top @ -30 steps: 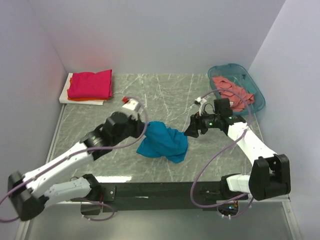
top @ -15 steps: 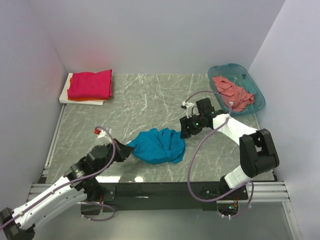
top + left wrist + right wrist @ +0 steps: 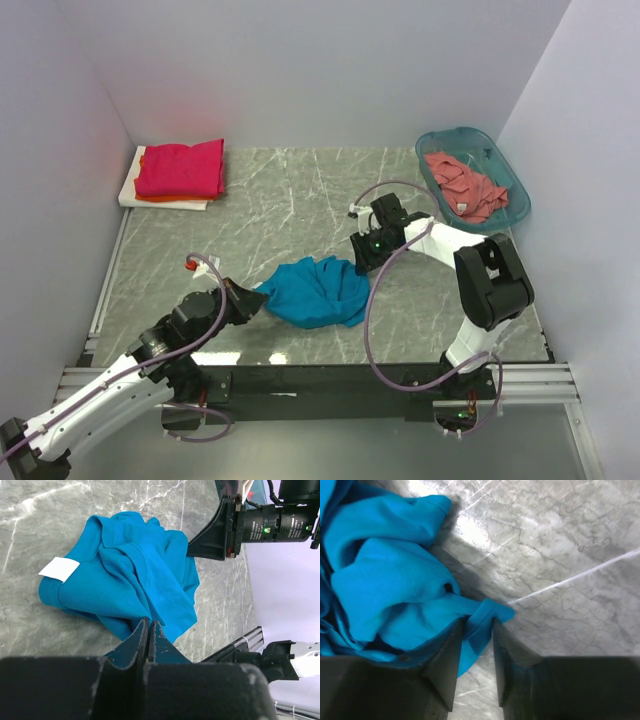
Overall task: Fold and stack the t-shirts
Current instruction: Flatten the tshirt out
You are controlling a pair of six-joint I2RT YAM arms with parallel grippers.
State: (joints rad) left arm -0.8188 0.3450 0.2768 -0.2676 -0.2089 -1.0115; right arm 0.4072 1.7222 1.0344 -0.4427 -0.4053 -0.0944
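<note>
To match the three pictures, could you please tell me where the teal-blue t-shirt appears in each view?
Top external: teal-blue t-shirt, bunched, just below centre.
Left wrist: the shirt fills the centre.
Right wrist: the shirt fills the left half.
Shared landmark: the right gripper at the shirt's edge.
</note>
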